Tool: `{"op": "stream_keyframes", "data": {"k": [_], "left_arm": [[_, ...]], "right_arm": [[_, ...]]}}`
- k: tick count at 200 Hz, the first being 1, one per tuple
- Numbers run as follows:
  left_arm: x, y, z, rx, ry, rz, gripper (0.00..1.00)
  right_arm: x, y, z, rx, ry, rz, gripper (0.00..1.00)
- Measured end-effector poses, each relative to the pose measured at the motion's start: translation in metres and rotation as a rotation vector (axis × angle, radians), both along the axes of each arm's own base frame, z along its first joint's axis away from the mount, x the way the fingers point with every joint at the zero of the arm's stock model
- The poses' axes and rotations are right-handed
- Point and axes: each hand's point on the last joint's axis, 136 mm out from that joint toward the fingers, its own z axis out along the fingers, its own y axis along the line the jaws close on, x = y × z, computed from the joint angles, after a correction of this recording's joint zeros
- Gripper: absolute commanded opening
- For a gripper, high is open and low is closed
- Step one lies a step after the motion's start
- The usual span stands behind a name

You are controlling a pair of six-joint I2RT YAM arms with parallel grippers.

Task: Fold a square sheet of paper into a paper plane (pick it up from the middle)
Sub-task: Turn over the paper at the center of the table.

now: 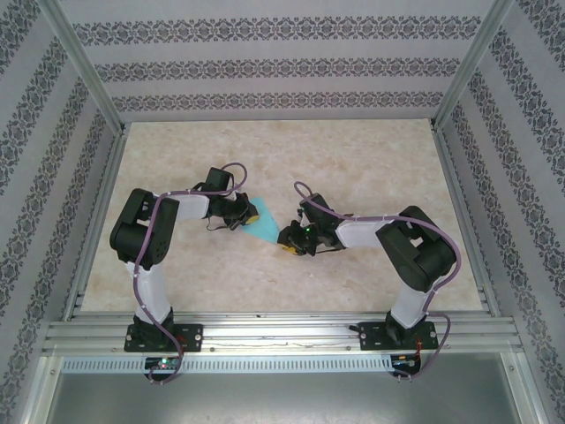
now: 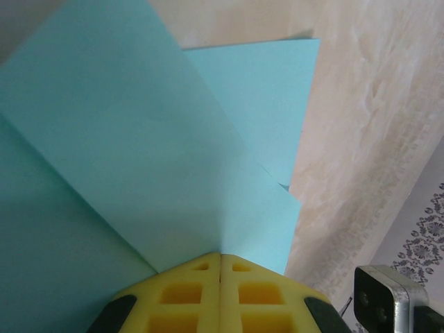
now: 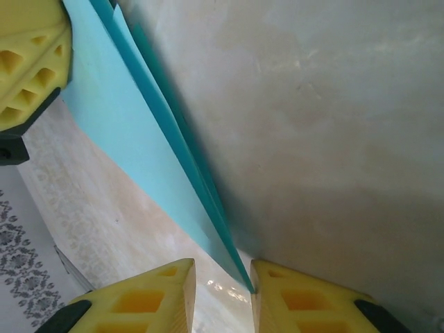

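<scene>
The square sheet of paper [image 1: 265, 227] is turquoise and folded into a narrow pointed shape with layered flaps, held above the table between the two arms. My left gripper [image 1: 252, 215] is shut on its wide end. In the left wrist view the yellow pads [image 2: 220, 255] meet tightly on a crease, and the paper [image 2: 139, 139] fans out beyond them. My right gripper [image 1: 287, 243] is at the pointed end. Its fingers [image 3: 222, 267] stand apart, and the tip of the paper [image 3: 118, 118] reaches into the gap against the inner face of the right finger [image 3: 277, 284].
The beige marbled tabletop [image 1: 353, 168] stretches around and behind both arms. Aluminium rails [image 1: 282, 336] run along the near edge, and patterned walls [image 1: 274, 66] close off the back and sides. The left gripper's yellow finger [image 3: 28, 62] shows at the top left of the right wrist view.
</scene>
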Motion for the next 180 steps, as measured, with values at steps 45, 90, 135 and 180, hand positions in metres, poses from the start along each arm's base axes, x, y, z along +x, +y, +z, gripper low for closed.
{"op": "stream_keyframes", "data": {"k": [45,90,135,180], "left_arm": [[0.001,-0.002,0.0,-0.023,-0.005,0.012,0.0],[0.001,-0.002,0.0,-0.029,-0.004,0.016,0.0],[0.001,-0.003,0.001,-0.035,-0.009,0.023,0.09],[0.0,0.001,0.023,-0.03,-0.051,0.047,0.33]], "right_arm": [[0.016,0.006,0.002,0.052,-0.037,-0.042,0.26],[0.029,0.008,0.002,0.078,-0.078,-0.058,0.2],[0.033,0.008,0.003,0.087,-0.093,-0.062,0.07],[0.034,-0.006,0.014,0.086,-0.134,-0.067,0.04]]}}
